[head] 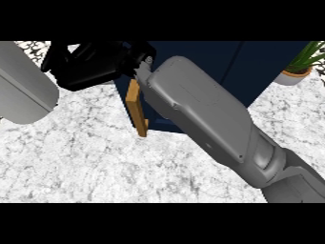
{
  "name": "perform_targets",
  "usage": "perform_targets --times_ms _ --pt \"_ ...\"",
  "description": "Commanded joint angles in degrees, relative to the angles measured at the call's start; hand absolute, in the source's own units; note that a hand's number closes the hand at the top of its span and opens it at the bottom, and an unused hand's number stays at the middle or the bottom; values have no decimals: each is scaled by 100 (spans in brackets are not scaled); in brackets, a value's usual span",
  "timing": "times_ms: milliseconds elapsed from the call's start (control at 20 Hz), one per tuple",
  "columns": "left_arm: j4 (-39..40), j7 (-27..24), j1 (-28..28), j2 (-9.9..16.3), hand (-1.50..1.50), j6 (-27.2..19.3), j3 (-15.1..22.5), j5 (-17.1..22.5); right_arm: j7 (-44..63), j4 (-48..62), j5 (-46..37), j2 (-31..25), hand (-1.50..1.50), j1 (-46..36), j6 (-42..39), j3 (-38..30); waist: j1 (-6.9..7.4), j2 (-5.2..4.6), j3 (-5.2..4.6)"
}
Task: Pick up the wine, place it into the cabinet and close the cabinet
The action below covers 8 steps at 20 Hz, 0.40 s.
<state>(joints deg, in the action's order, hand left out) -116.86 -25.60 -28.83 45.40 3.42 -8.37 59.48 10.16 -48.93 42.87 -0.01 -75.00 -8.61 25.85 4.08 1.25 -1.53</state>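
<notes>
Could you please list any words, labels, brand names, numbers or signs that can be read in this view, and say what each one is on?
There is no readable text in the head view.
Dark blue cabinet: plain panels, no label or number.
Wooden door edge: bare.
Right hand and grey forearm: no markings.
White plant pot: no print.
Marble counter: veining only.
No wine bottle shows, so no label can be read.

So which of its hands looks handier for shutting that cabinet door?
Probably the right hand: it reaches across, right at the top of the cabinet door, which stands ajar from the dark blue cabinet. Only the left forearm shows, off to the side.
</notes>
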Motion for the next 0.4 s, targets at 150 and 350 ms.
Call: perform_targets --times_ms 150,350 --pt "-131 150 147 -62 -150 -109 221 68 -444 827 -116 -870 150 283 326 -543 -376 -337 145" --pt "-302 271 275 -48 -150 -154 409 69 -508 888 -46 -827 150 199 275 -474 -411 -331 144"
